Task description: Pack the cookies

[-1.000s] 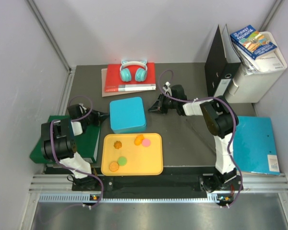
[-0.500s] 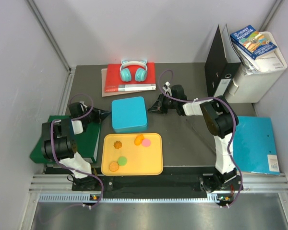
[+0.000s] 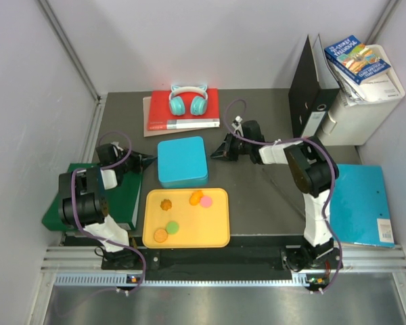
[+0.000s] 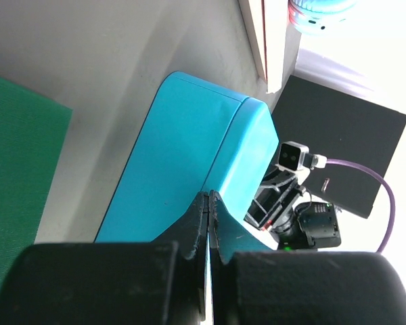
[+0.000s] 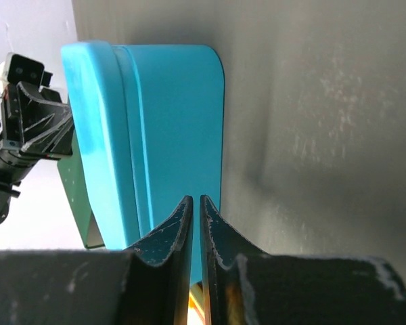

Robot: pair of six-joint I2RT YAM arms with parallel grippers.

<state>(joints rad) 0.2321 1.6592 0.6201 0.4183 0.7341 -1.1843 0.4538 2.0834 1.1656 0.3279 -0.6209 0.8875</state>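
Several small round cookies lie on the yellow tray (image 3: 216, 230): a scalloped orange one (image 3: 166, 204), an orange one (image 3: 196, 198), a pink one (image 3: 206, 202), a green one (image 3: 172, 227) and another orange one (image 3: 161, 235). A closed blue box (image 3: 181, 161) stands behind the tray; it also shows in the left wrist view (image 4: 183, 162) and the right wrist view (image 5: 155, 128). My left gripper (image 3: 147, 161) is shut and empty at the box's left side. My right gripper (image 3: 215, 156) is shut and empty at the box's right side.
A red book with teal headphones (image 3: 188, 99) lies at the back. A green folder (image 3: 125, 196) lies left under my left arm. A black binder (image 3: 311, 88), a white bin with books (image 3: 362, 95) and a blue folder (image 3: 362, 203) stand at the right.
The blue box has shifted slightly to the right. My left gripper has moved in toward its left side, and the right gripper has shifted a little.
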